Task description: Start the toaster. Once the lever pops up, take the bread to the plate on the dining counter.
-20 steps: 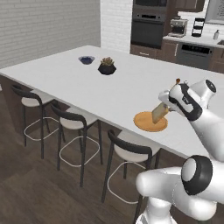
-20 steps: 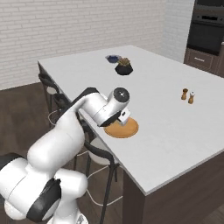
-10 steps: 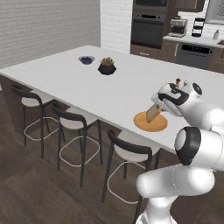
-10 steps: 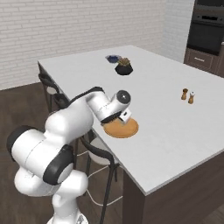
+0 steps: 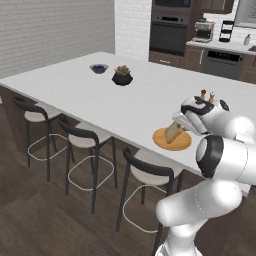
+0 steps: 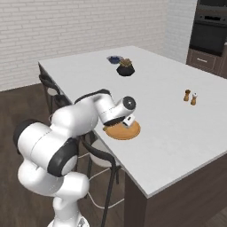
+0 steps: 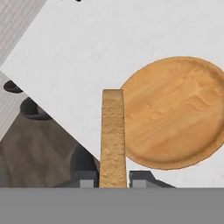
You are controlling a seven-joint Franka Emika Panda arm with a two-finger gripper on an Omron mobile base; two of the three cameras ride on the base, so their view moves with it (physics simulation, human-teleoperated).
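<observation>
Pinching the bread [image 7: 113,135] edge-on over the plate [image 7: 175,113], my gripper [image 7: 113,178] holds a light, stiff, crumbly slice, so I judge gentle pressure near its edge suffices.

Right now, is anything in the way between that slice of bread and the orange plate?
Nothing visible. The fingers hold the bread on edge at the plate's near rim, and the plate's top is bare.
</observation>
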